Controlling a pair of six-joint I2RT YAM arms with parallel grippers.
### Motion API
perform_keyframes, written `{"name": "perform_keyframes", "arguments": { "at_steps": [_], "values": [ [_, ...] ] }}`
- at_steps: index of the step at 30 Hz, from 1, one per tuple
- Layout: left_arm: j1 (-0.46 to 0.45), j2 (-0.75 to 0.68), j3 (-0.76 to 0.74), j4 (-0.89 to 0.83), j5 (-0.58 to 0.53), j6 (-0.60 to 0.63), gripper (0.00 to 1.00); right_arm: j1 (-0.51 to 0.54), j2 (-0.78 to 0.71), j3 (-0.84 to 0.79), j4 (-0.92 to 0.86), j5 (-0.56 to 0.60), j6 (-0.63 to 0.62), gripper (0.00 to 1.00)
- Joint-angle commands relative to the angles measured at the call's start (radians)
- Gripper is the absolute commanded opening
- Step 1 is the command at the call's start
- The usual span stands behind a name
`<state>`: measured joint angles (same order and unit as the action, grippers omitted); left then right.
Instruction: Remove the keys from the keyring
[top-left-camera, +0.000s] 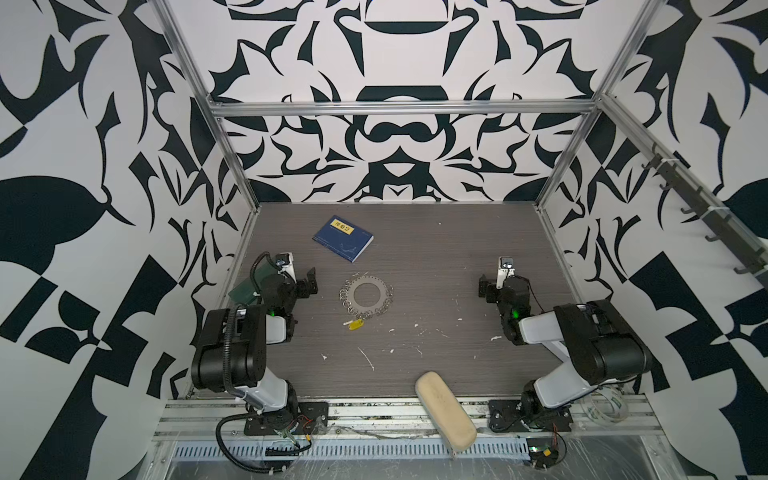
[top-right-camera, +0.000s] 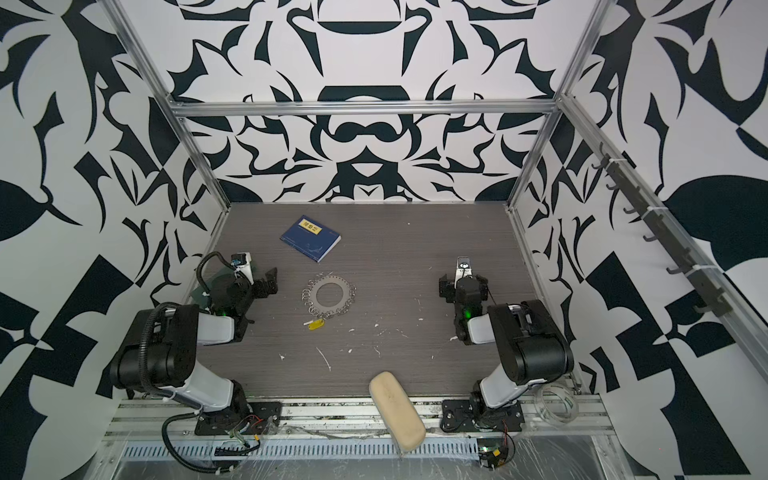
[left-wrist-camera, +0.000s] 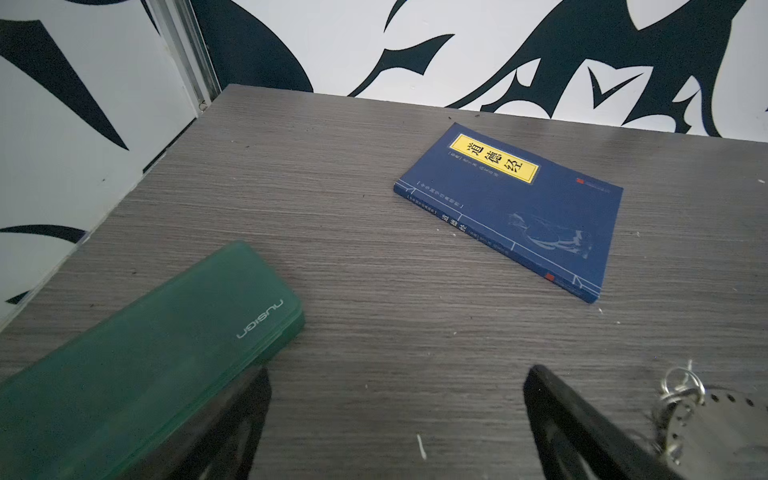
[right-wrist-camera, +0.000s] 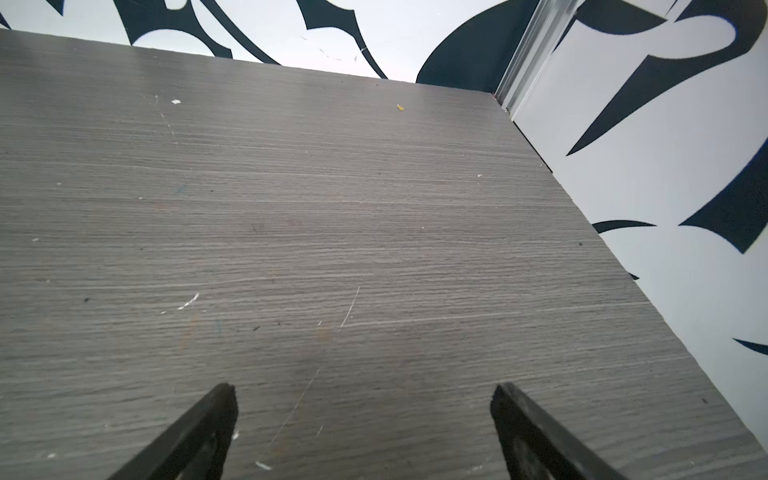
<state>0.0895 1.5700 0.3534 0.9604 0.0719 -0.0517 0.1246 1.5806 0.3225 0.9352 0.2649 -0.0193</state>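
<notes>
The keyring (top-left-camera: 366, 281) (top-right-camera: 331, 281) is a flat grey disc with a big round hole and a fringe of small wire rings, lying flat mid-table. The keys, a small yellow tag (top-left-camera: 354, 325) (top-right-camera: 316, 324), lie at the disc's near rim against the fringe. Whether they are linked to it is too small to tell. My left gripper (top-left-camera: 311, 283) (top-right-camera: 272, 281) (left-wrist-camera: 397, 374) hovers left of the disc, open and empty. The left wrist view catches the disc's edge (left-wrist-camera: 723, 428) just outside one finger. My right gripper (top-left-camera: 503, 282) (top-right-camera: 462, 278) (right-wrist-camera: 363, 390) is open over bare table, far right of the disc.
A blue book (top-left-camera: 343, 238) (left-wrist-camera: 511, 208) lies behind the disc. A green case (top-left-camera: 245, 289) (left-wrist-camera: 145, 353) sits under the left arm. A beige pouch (top-left-camera: 444, 409) overhangs the table's front edge and a clear tape roll (top-left-camera: 604, 405) rests on the front rail. White scraps (top-left-camera: 368, 359) dot the near table.
</notes>
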Motion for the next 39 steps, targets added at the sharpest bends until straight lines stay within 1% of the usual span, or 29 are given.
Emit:
{"name": "perform_keyframes", "arguments": {
  "at_steps": [1, 6, 8, 11, 29, 32, 35, 37, 39],
  "values": [
    [0.002, -0.012, -0.006, 0.013, 0.010, 0.004, 0.99, -0.004, -0.019, 0.021, 0.014, -0.010, 0.006, 1.00],
    [0.002, -0.012, -0.006, 0.013, 0.009, 0.005, 0.99, -0.003, -0.019, 0.021, 0.014, -0.010, 0.006, 1.00],
    [0.003, -0.011, 0.005, -0.004, -0.022, -0.009, 0.99, -0.003, -0.019, 0.021, 0.014, -0.010, 0.006, 1.00],
    [0.002, -0.011, 0.011, -0.018, -0.036, -0.014, 0.99, -0.005, -0.019, 0.021, 0.014, -0.010, 0.006, 1.00],
    [0.003, -0.012, 0.010, -0.017, -0.045, -0.013, 0.99, -0.005, -0.019, 0.021, 0.014, -0.011, 0.005, 1.00],
    [0.000, -0.029, 0.006, -0.012, -0.093, -0.028, 0.99, -0.004, -0.023, 0.015, 0.018, -0.010, 0.007, 1.00],
    [-0.014, -0.111, 0.024, -0.113, -0.171, -0.044, 0.99, -0.001, -0.055, 0.009, 0.021, -0.001, 0.016, 0.99],
    [-0.045, -0.183, 0.041, -0.199, -0.230, -0.032, 0.99, 0.016, -0.123, 0.023, -0.068, 0.064, 0.021, 0.99],
    [-0.083, -0.274, 0.074, -0.323, -0.305, -0.033, 0.99, 0.039, -0.231, 0.084, -0.298, 0.147, 0.050, 0.99]
  ]
}}
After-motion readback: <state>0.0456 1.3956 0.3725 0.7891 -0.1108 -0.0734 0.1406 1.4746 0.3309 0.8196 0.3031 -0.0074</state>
